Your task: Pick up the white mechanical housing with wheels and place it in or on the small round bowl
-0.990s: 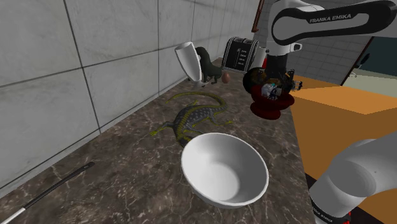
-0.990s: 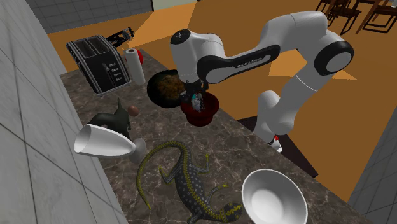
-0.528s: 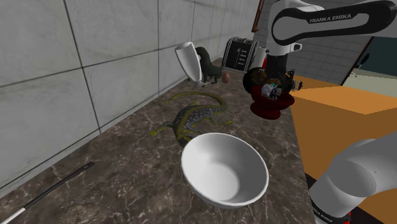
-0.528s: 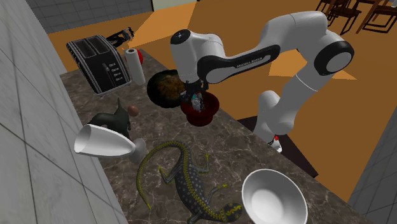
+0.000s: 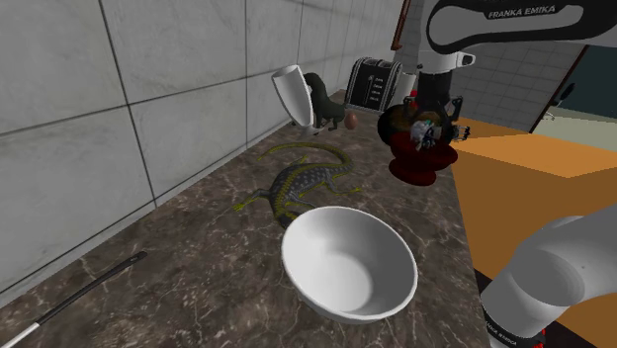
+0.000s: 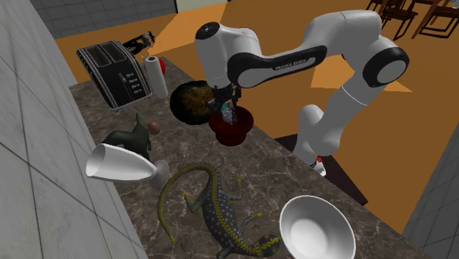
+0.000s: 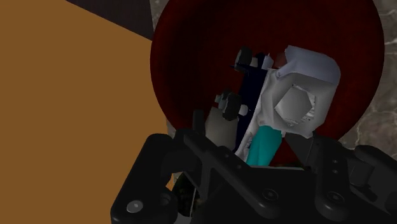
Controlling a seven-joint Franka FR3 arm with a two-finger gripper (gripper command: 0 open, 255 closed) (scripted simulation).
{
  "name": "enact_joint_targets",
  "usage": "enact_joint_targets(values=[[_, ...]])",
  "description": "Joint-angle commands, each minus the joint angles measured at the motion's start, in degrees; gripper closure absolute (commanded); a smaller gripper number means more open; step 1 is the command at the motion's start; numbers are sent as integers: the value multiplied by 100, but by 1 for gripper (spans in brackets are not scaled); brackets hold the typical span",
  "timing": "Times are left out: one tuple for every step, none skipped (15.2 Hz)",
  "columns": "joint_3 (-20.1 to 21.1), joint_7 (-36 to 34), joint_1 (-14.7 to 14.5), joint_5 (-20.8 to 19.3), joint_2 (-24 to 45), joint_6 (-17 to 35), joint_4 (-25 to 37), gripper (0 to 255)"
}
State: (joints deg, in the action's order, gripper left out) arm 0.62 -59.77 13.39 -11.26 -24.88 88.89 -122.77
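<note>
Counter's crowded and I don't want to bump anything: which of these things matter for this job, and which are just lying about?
For the job:
white housing with wheels
small dark red bowl

Lying about:
large white bowl
lizard figure
white cup
toaster
paper roll
dark brown ball
black rod

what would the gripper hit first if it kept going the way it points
The white-and-grey mechanical housing, right ahead of the black gripper; behind it, probably the dark red round bowl.
</note>
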Motion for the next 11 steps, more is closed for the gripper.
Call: enact_joint_targets(values=[[4,32,2,1,13,-164,180,255],[6,45,3,1,23,-239,265,255],[9,58,4,1,34,-313,352,255],[12,71,5,2,47,-387,440,255],[15,84,6,1,60,-462,529,255],[18,98,7,1,75,-536,619,255],[21,111,8,1,91,-610,710,255],[23,124,9,0,108,-684,803,255],[26,137,10,-1,127,-759,897,255],[29,150,11,-2,146,-833,992,255],[32,164,12,-4,167,-908,1089,255]])
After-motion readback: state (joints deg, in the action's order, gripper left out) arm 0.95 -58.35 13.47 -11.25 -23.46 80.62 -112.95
